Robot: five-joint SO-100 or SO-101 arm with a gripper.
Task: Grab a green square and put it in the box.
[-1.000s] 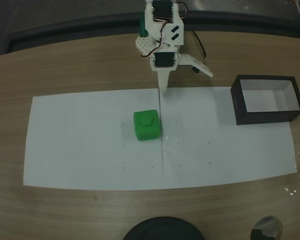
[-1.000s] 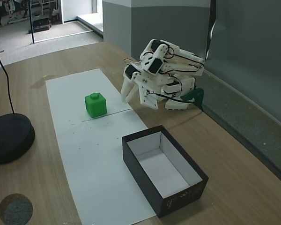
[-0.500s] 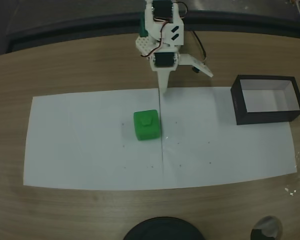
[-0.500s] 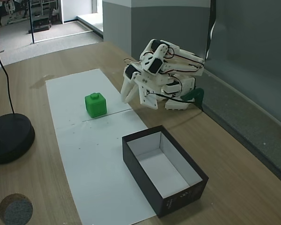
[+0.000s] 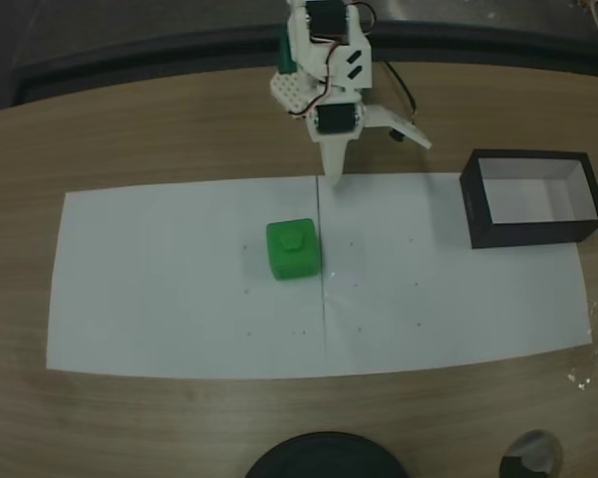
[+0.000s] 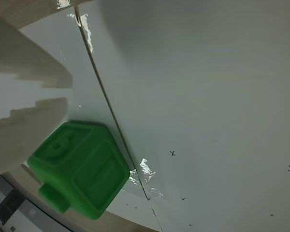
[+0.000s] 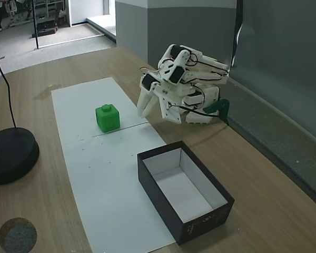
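While hand hovers apart, green square alone

White arm is sitting folded low at the far edge of the table, upper links doubled back over the base. Gripper is pointing down and toward the near side, jaws splayed open: one finger aiming straight down, the other angling out to the right. In the wrist view both fingers are entering from the left.
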